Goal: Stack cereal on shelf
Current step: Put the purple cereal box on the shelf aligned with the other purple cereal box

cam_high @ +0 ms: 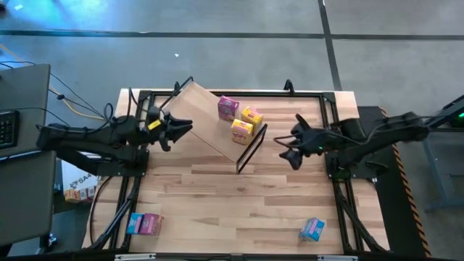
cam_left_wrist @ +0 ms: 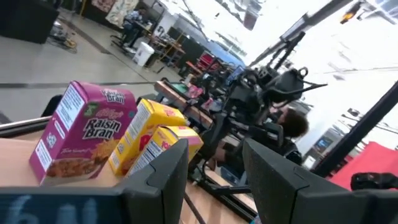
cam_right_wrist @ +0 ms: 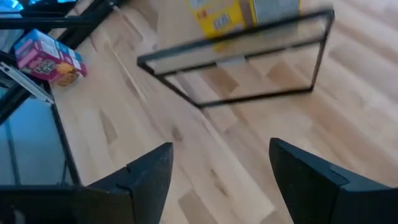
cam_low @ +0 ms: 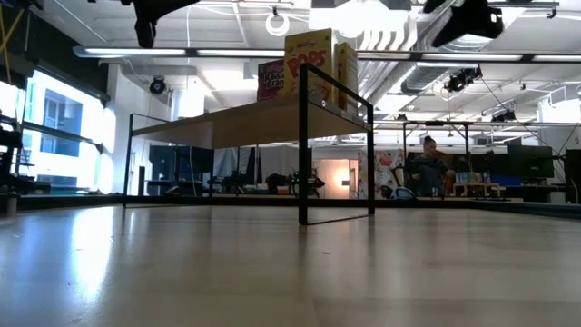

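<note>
The shelf [cam_high: 203, 119], a light plywood board on a black wire frame, stands slantwise at the table's far middle. At its right end stand a magenta box [cam_high: 228, 107] and two yellow boxes [cam_high: 251, 116] [cam_high: 241, 131]; they also show in the left wrist view [cam_left_wrist: 81, 134] [cam_left_wrist: 146, 134]. A light blue box and a magenta box [cam_high: 145, 223] lie side by side at the near left. Another light blue box [cam_high: 312, 229] lies at the near right. My left gripper [cam_high: 187, 129] [cam_left_wrist: 214, 152] is open and empty above the shelf's left end. My right gripper [cam_high: 288, 143] [cam_right_wrist: 221, 149] is open and empty to the right of the shelf.
The shelf's black end frame [cam_right_wrist: 236, 68] stands between my right gripper and the boxes. Black rails [cam_high: 330, 116] run along the table's sides. Bare wood [cam_high: 232, 203] lies between the shelf and the near edge. A person [cam_low: 428, 168] is far off in the room.
</note>
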`<act>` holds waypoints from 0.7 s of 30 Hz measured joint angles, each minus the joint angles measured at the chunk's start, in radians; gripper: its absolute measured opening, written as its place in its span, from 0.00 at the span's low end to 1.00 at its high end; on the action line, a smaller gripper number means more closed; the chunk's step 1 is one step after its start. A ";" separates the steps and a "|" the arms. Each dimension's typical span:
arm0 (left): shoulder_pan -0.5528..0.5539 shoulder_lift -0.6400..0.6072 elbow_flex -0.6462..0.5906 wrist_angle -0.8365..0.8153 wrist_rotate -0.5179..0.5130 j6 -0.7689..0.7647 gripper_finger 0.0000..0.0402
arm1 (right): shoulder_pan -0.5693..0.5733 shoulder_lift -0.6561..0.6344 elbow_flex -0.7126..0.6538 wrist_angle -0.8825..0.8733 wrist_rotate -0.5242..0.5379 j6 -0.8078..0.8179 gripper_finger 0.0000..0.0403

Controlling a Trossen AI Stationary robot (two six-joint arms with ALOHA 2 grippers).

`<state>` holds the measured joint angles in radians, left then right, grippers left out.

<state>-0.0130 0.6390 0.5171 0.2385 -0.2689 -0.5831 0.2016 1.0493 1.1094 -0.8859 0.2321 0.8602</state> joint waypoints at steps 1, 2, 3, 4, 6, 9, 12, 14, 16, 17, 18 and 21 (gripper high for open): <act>-0.015 0.005 0.000 0.000 -0.025 0.000 0.37 | 0.013 -0.018 -0.019 -0.002 0.001 0.026 0.64; -0.027 0.011 0.000 -0.001 -0.044 0.000 0.37 | 0.023 -0.028 -0.030 -0.007 0.002 0.046 0.64; -0.037 0.016 0.000 -0.003 -0.061 0.000 0.37 | 0.032 -0.033 -0.035 -0.015 0.003 0.063 0.64; -0.044 0.020 0.000 -0.003 -0.075 0.000 0.37 | 0.038 -0.035 -0.036 -0.023 0.004 0.074 0.64; -0.052 0.027 0.000 -0.003 -0.084 0.000 0.37 | 0.044 -0.035 -0.033 -0.033 0.005 0.076 0.64; -0.060 0.030 0.000 0.000 -0.085 0.000 0.37 | 0.043 -0.017 -0.014 -0.032 0.005 0.060 0.64; -0.081 0.032 0.001 -0.009 -0.070 -0.015 0.37 | 0.043 0.003 0.004 -0.021 0.003 0.030 0.64; -0.114 0.043 0.023 -0.043 -0.034 -0.048 0.37 | 0.043 0.018 0.012 -0.022 -0.001 0.010 0.64; -0.165 0.070 0.079 -0.135 0.005 -0.090 0.37 | 0.043 0.027 0.017 -0.021 -0.002 -0.002 0.64; -0.199 0.091 0.120 -0.200 0.018 -0.105 0.36 | 0.043 0.030 0.017 -0.022 -0.001 -0.004 0.64; -0.235 0.115 0.172 -0.282 0.026 -0.124 0.36 | 0.043 0.032 0.017 -0.024 -0.002 -0.005 0.64; -0.354 0.211 0.351 -0.593 0.028 -0.215 0.36 | 0.043 0.033 0.017 -0.029 -0.001 -0.017 0.64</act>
<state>-0.3668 0.8501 0.8683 -0.3542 -0.2412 -0.7982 0.2443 1.0821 1.1263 -0.9152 0.2306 0.8430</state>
